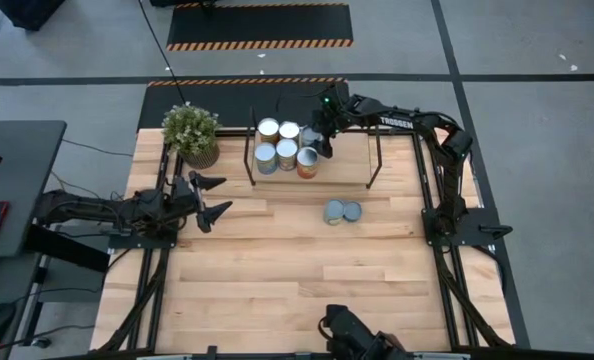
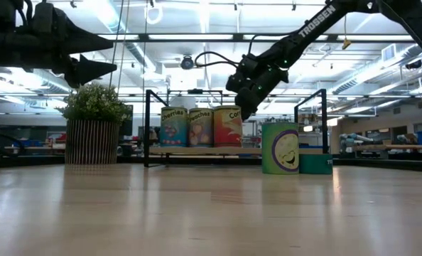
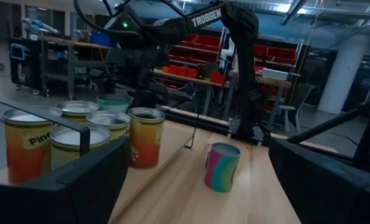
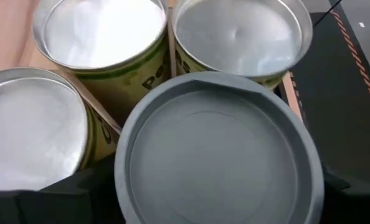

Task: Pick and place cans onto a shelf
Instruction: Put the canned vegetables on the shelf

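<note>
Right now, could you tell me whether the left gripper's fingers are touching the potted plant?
Apart. The high view shows bare tabletop between the left gripper and the potted plant, which stands at the table's far corner.

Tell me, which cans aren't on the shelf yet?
The two cans standing together on the bare table, in front of the shelf. All the other cans sit grouped on the shelf board, where the right hand is.
</note>
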{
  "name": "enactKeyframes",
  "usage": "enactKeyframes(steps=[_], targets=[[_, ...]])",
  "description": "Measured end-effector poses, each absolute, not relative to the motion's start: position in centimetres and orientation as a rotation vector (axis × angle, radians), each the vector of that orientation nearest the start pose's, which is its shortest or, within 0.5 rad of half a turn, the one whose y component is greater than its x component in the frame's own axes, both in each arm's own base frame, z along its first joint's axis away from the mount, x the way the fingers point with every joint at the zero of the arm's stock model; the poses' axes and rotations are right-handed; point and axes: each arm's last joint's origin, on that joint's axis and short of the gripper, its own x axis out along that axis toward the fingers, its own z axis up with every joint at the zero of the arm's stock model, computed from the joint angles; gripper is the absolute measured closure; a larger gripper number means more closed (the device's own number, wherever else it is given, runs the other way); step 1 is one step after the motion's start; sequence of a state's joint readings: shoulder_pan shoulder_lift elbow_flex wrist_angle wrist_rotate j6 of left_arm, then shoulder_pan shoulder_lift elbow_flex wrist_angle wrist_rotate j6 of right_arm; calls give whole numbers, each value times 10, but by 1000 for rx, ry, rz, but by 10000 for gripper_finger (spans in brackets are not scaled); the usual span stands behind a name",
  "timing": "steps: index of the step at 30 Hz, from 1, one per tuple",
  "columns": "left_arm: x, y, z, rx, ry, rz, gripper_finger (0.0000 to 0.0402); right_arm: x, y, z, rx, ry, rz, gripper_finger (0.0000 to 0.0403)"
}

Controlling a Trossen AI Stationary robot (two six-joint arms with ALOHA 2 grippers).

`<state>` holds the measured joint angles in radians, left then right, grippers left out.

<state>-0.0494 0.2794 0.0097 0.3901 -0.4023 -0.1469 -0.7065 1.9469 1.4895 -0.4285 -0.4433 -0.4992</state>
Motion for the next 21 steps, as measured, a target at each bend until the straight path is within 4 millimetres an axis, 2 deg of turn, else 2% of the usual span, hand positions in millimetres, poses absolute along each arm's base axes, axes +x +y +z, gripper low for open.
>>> enactKeyframes(steps=[7, 15, 21], targets=[[112, 6, 180, -177, -145, 356, 12, 325, -265, 223, 36, 821, -54, 71], [112, 6, 180, -180, -146, 359, 12, 324, -263, 221, 12, 861, -67, 32], [112, 6, 180, -180, -145, 367, 12, 320, -258, 239, -21, 835, -79, 17]])
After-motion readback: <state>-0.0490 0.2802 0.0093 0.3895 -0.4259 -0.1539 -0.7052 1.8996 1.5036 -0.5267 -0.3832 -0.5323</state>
